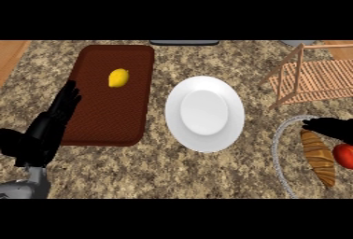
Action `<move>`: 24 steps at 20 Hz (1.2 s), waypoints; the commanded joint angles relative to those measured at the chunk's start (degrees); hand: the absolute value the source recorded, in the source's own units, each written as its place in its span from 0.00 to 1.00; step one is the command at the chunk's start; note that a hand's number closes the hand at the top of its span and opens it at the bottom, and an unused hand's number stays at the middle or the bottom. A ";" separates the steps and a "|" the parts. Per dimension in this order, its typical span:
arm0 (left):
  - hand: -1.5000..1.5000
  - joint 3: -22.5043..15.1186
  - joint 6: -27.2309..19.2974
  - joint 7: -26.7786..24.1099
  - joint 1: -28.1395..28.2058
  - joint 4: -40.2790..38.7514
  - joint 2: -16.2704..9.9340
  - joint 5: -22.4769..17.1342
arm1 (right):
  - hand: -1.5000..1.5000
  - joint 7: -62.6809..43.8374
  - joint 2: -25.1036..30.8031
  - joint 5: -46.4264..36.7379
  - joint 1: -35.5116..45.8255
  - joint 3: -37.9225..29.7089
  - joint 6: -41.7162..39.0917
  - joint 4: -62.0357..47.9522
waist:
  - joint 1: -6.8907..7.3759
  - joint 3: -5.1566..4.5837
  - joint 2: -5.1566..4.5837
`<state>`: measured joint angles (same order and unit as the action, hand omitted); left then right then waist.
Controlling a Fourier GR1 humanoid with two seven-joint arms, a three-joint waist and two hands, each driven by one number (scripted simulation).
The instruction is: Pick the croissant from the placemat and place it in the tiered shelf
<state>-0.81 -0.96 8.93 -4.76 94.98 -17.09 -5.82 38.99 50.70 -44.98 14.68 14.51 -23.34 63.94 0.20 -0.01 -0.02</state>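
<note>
A dark brown tray (pixel 110 98) lies at the left of the counter. On its far part rests a small yellow, lemon-like item (pixel 118 78); no croissant shape shows on the tray. The wooden tiered shelf (pixel 314 81) stands at the far right. My left hand (pixel 52 126) is open beside the tray's left edge, its straight fingers pointing up toward the yellow item but well short of it. Only the black fingers of my right hand (pixel 329 127) show at the right edge, stretched out leftward over a round, grey-rimmed placemat and holding nothing.
A white plate (pixel 205 113) sits mid-counter between tray and shelf. At the lower right, the round placemat (pixel 278 142) holds a long brown croissant (pixel 318 158) and a red tomato (pixel 344 155). A dark object (pixel 184 42) lies at the counter's far edge.
</note>
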 commanded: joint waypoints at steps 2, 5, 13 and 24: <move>0.50 1.87 2.84 3.01 1.16 3.60 -0.58 -1.52 | 0.00 4.82 -2.80 -5.74 2.59 -0.91 2.96 -8.79 | 0.37 0.04 -0.03; 0.50 1.27 1.46 0.78 0.71 1.01 1.84 1.55 | 0.00 4.88 -3.21 -7.49 1.51 -1.59 1.54 -7.43 | -0.03 0.01 0.00; 0.50 2.93 2.91 3.30 0.56 4.18 1.91 1.73 | 0.00 2.13 -7.65 -11.06 -0.52 -1.46 0.60 -6.35 | -0.26 -0.01 0.11; 0.50 3.85 3.98 1.84 -2.20 0.07 2.80 2.43 | 0.00 9.39 -12.49 -16.31 6.22 -2.05 10.70 -26.51 | 0.41 0.06 -0.21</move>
<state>1.78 2.34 11.14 -5.28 96.63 -13.60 -3.29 48.51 40.58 -59.26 19.61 12.60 -14.97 43.83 0.26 -1.14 0.80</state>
